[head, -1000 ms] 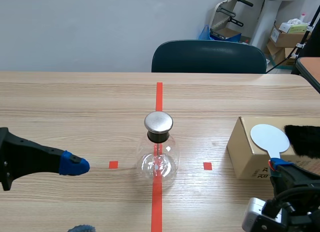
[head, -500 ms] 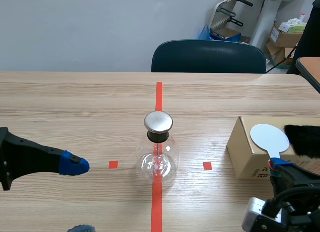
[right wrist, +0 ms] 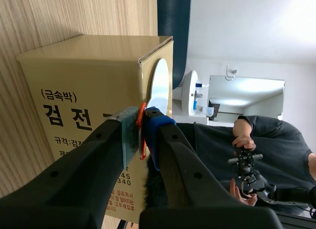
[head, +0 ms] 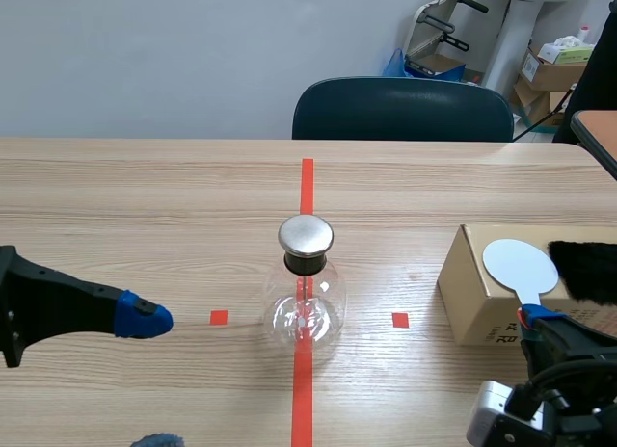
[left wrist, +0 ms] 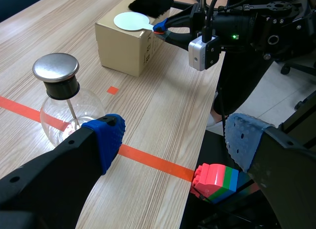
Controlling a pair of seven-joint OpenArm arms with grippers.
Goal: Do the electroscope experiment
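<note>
**Wand gripped, charging and testing yet to come**

Upright at the table's middle, on the orange-red tape line: clear glass flask electroscope (head: 306, 298) with black stopper and round metal cap, untouched and well apart from both arms. Flat on top of the tan cardboard box (head: 468, 291): white round disc wand (head: 521, 266) with a thin red handle, just beside a black fur patch (head: 585, 271). Clamped on that red handle at the box's near edge: right gripper (right wrist: 143, 128). Spread wide and holding nothing, raised and off to the flask's left: left gripper (left wrist: 175, 135). Judged early in the task: grasp made, wand not yet lifted. Probably left to do: rubbing the disc on the fur, then bringing it to the metal cap.
</note>
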